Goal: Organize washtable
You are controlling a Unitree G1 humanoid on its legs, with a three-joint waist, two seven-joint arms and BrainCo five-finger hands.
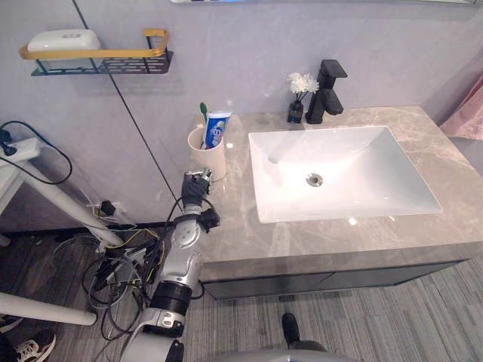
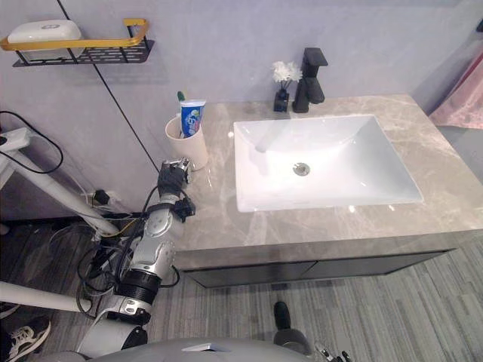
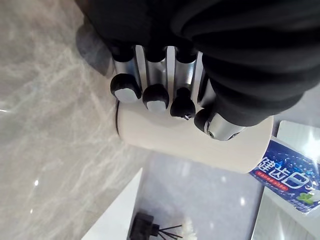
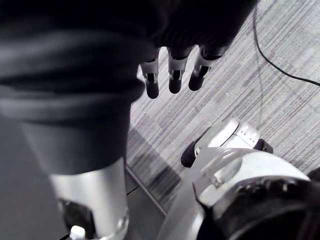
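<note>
High on the wall at the left hangs a black wire shelf with a yellow rim point(image 1: 106, 53). A white, smooth, soap-shaped thing point(image 1: 64, 39) lies on it.

Below, the left hand point(image 1: 196, 185) reaches up over the left end of the grey stone counter point(image 1: 234, 226). It is right at the front of the round cream cup point(image 1: 209, 160). In the left wrist view its fingers point(image 3: 156, 95) lie side by side and loose, with the thumb next to them, all on one side of the cup. They are not wrapped round it. I cannot tell if the tips touch it.

The cup stands straight up near the wall, close to the left edge of the counter. A blue and white toothpaste tube point(image 1: 217, 128) and a green toothbrush point(image 1: 203, 111) stick out of its top.

Next comes the big white sink point(image 1: 362, 158). Behind it stand a small black vase with white flowers point(image 1: 296, 111) and a black tap point(image 1: 326, 94). A bit of pink cloth point(image 1: 468, 113) shows at the far right.

The right hand point(image 4: 172, 75) hangs low over the striped floor, fingers loose, holding nothing.

I think the cup is the job right now. To move it, the hand must put its thumb on one side and its fingers on the other, squeeze softly, and lift it straight. If the cup tips, the tube and brush could fall out. A push sideways could send it off the edge.
</note>
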